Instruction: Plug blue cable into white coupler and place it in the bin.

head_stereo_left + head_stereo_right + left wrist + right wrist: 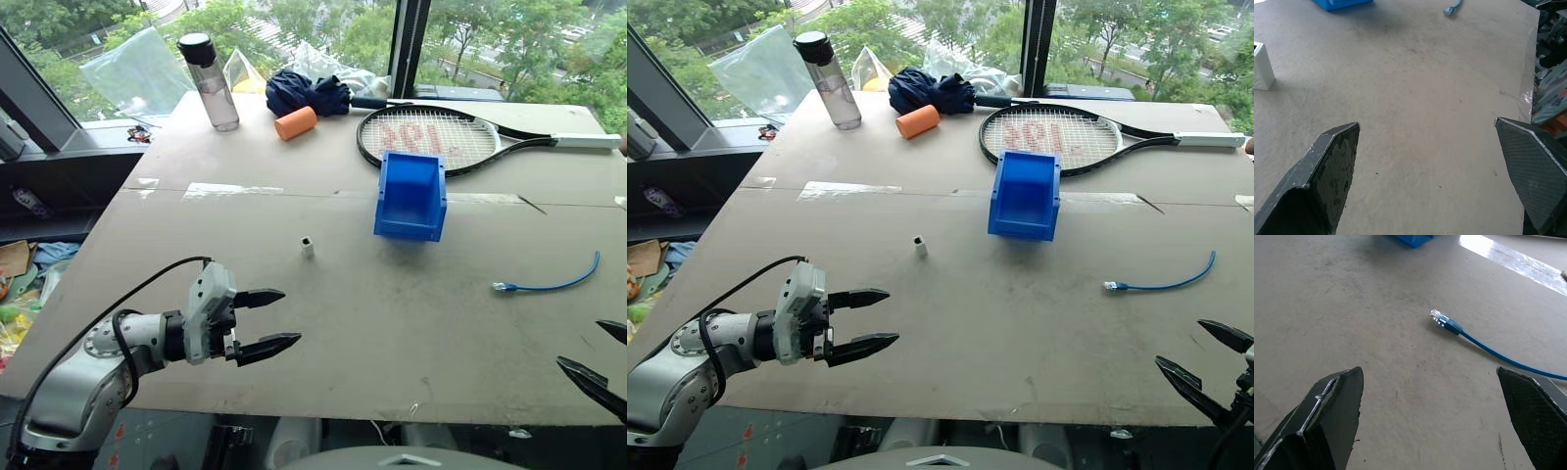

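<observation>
Grippers hover spread and empty at the near edge: left gripper (pixel 266 320), right gripper (pixel 1205 359). Beyond lie white coupler (pixel 307 246) and blue cable (pixel 549 283), apart; bin (pixel 411 196) farthest. Nothing grasped; next, each arm reaches its piece

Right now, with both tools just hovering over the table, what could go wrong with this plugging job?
Three things, I'd guess. The white coupler is tiny and stands alone; the wide-open left tool might knock it over instead of gripping it. The blue cable is thin and lies flat on the table, so the right tool could slip off it. And the cable's clear plug must line up with the coupler's small socket, which may easily miss.
</observation>
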Controlling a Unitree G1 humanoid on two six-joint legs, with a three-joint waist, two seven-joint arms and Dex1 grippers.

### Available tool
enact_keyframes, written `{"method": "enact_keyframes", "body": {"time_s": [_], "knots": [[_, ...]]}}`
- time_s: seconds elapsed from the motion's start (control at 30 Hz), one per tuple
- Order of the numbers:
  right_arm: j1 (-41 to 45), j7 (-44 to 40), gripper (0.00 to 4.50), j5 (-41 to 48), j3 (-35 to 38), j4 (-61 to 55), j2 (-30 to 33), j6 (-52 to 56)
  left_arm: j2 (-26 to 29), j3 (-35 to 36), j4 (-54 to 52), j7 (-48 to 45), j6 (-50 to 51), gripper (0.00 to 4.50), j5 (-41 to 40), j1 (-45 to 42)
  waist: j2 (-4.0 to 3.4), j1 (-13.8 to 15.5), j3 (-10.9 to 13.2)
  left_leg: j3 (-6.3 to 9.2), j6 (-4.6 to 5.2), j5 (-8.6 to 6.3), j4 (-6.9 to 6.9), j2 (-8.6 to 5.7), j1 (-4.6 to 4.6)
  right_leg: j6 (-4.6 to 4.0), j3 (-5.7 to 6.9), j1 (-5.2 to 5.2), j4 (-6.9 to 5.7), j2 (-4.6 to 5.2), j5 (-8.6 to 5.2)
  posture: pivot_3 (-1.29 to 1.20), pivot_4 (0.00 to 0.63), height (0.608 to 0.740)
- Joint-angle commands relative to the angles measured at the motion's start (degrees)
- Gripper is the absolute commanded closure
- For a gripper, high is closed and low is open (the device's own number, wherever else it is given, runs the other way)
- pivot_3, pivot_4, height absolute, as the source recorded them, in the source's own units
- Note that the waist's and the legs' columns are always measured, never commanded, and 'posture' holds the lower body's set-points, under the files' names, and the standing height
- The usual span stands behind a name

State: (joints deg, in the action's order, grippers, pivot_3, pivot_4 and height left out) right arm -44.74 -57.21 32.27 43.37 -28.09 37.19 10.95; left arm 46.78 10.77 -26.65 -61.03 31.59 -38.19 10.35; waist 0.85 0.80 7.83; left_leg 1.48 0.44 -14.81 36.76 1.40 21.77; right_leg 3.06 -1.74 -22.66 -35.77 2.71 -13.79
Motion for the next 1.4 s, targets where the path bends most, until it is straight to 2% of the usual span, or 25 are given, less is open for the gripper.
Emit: {"method": "enact_keyframes", "body": {"time_s": [0.03, 0.13, 0.27, 0.4, 0.5, 0.63, 0.77, 0.93, 1.03, 1.07, 1.23, 1.4], "knots": [[5.16, 3.51, 0.08, 2.83, -0.41, -2.58, 3.63, 4.97, -0.04, -0.35, -4.96, 2.32, 1.83, 0.02, -2.06, -2.65, 0.01, -0.02, 0.01, 0.0, 0.0, 0.0, 0.0, 0.0, 0.0, 0.0, 0.0, 0.0, 0.0, 0.0, 0.0, 0.0, 0.15, 0.74], [15.07, 10.05, 0.08, 8.13, -3.59, -7.23, 10.45, 16.37, -1.59, -4.17, -8.84, 7.04, 5.82, 0.02, -3.29, -8.8, -0.02, -0.5, 0.33, 0.03, 0.01, 0.01, 0.19, 0.04, -0.03, 0.02, -0.24, 0.0, -0.04, 0.0, 0.03, 0.0, 0.15, 0.74], [24.13, 14.43, 0.08, 3.97, -10.78, -8.72, 19.98, 25.08, -2.02, -8.53, -10.1, 8.57, 6.11, 0.02, -1.48, -13.66, 0.09, -0.25, 0.11, -0.17, 0.02, 0.01, 0.23, -0.23, -0.12, 0.03, -0.33, 0.14, -0.09, -0.08, 0.04, 0.0, 0.15, 0.74], [37.89, 9.77, 0.08, 4.63, -24.08, -1.47, 26.83, 30.71, -0.17, -11.73, -10.05, 6.41, 7.13, 0.02, -1.42, -16.77, 0.29, -0.09, 0.26, -0.08, 0.02, 0.01, 0.17, -0.24, 0.07, -0.21, -0.28, -0.01, -0.02, -0.18, 0.17, 0.0, 0.15, 0.74], [46.2, 7.44, 0.08, -1.42, -34.61, 6.08, 29.28, 30.77, 0.81, -13.39, -9.44, 4.11, 5.6, 0.02, -0.37, -17.45, 0.43, -0.02, 0.33, -0.05, 0.03, 0.01, 0.14, -0.23, 0.08, -0.22, -0.24, 0.01, 0.05, -0.19, 0.17, 0.0, 0.15, 0.74], [57.63, 0.36, 0.08, -11.87, -48.88, 19.54, 30.6, 27.83, 1.17, -13.65, -13.11, 4.33, 5.31, 0.02, -0.54, -16.2, 0.41, -0.38, 0.45, -0.19, 0.03, 0.01, 0.23, -0.22, 0.04, -0.21, -0.32, 0.01, 0.05, -0.16, 0.18, 0.0, 0.15, 0.74], [66.09, -2.5, 0.08, -19.72, -56.46, 30.95, 27.38, 23.85, 1.02, -12.6, -19.04, 8.21, 8.54, 0.02, -3.14, -15.01, 0.4, -0.66, 0.48, -0.19, 0.03, 0.01, 0.25, -0.21, 0.05, -0.21, -0.33, 0.01, 0.02, -0.16, 0.19, 0.0, 0.15, 0.74], [69.79, -5.57, 2.36, -23.28, -59.61, 35.78, 24.34, 23.48, 0.61, -12.47, -23.79, 13.71, 12.39, 0.0, -6.04, -15.63, 0.46, -1.23, 0.44, -0.14, 0.03, 0.01, 0.25, -0.2, -0.01, -0.16, -0.32, 0.05, -0.05, -0.2, 0.22, 0.0, 0.15, 0.74], [68.99, -7.39, 3.73, -22.5, -59.24, 33.52, 23.58, 24.84, 0.38, -12.52, -25.44, 16.46, 13.64, 0.0, -7.06, -15.25, 0.55, -1.41, 0.39, -0.1, 0.03, 0.01, 0.35, -0.19, -0.06, -0.18, -0.29, 0.18, -0.07, -0.2, 0.21, 0.0, 0.15, 0.74], [68.55, -7.68, 4.36, -21.94, -58.62, 32.31, 23.44, 25.49, 0.28, -12.68, -25.77, 17.16, 13.88, 0.0, -7.25, -15.09, 0.56, -1.43, 0.39, -0.11, 0.03, 0.01, 0.4, -0.19, -0.08, -0.18, -0.3, 0.21, -0.08, -0.19, 0.21, 0.0, 0.15, 0.74], [66.73, -7.4, 4.44, -17.37, -55.23, 20.08, 21.31, 30.37, -0.08, -13.42, -25.34, 19.4, 13.39, 0.0, -5.84, -13.95, 0.53, -1.57, 0.4, -0.04, 0.03, 0.01, 0.39, -0.19, -0.08, -0.16, -0.26, 0.21, -0.12, -0.22, 0.22, 0.0, 0.15, 0.74], [69.86, -4.42, 4.44, -16.81, -59.38, 8.25, 15.87, 37.95, 0.3, -13.11, -18.61, 17.6, 11.07, 0.0, -2.87, -15.16, 0.37, -1.49, 0.48, 0.06, 0.03, 0.01, 0.34, -0.13, -0.05, -0.02, -0.24, 0.13, -0.14, -0.36, 0.3, 0.0, 0.15, 0.74]]}}
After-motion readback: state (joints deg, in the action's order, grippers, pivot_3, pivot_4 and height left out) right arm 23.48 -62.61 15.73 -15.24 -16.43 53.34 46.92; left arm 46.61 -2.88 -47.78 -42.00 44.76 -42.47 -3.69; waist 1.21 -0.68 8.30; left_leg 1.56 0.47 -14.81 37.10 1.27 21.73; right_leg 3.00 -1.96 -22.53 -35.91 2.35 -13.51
